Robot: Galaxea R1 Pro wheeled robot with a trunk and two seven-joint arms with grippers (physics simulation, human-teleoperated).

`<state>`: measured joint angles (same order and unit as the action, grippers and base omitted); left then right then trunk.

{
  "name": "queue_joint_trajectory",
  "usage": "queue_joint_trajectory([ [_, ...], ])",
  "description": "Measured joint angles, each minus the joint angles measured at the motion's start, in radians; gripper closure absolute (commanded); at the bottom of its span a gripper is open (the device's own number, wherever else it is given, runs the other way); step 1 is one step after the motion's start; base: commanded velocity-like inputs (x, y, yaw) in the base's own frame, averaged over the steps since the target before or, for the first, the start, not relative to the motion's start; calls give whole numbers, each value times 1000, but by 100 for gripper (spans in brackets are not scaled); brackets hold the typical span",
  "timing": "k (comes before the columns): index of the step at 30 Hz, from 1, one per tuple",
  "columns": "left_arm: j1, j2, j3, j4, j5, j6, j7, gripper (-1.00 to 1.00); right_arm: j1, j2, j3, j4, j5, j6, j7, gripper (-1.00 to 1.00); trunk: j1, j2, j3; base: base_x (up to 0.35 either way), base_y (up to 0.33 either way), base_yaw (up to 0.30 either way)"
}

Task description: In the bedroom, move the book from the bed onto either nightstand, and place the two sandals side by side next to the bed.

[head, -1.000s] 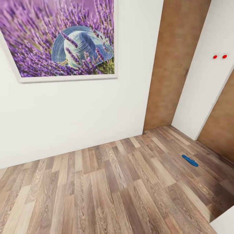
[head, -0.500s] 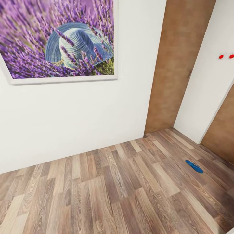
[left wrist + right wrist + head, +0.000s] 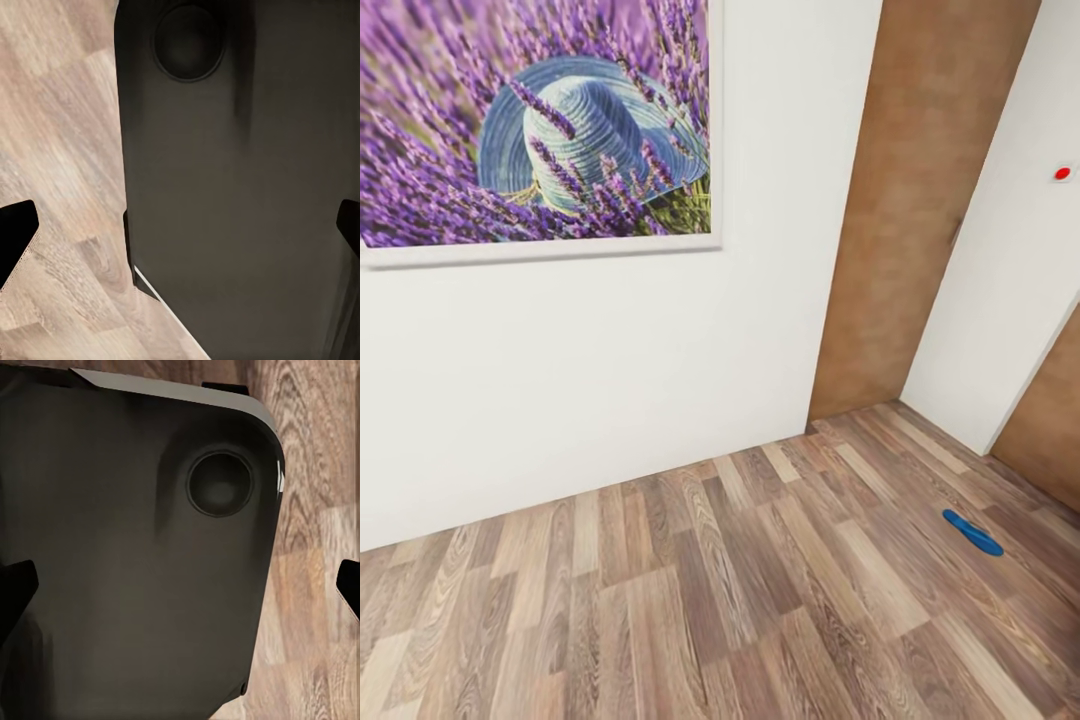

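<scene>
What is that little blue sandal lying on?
The sandal lies flat on the brown wood-plank floor, apart from the white wall and near a brown door. Nothing lies on top of it. What is directly under it is the floor.

One bright blue sandal [image 3: 972, 532] flat on the wood-plank floor [image 3: 710, 600]
</scene>
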<state>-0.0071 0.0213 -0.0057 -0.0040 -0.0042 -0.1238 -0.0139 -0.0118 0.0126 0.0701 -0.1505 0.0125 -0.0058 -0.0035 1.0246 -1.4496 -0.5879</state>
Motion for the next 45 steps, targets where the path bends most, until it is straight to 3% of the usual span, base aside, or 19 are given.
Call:
queue_joint_trajectory([
  [25,0,0,0,0,0,-2,0,-100,0,0,0,0,0,0,1,-100,0,0,0,277,0,-41],
  [45,0,-2,0,0,0,-2,0,-100,0,0,0,0,0,-2,0,-100,0,0,15,273,0,-178],
])
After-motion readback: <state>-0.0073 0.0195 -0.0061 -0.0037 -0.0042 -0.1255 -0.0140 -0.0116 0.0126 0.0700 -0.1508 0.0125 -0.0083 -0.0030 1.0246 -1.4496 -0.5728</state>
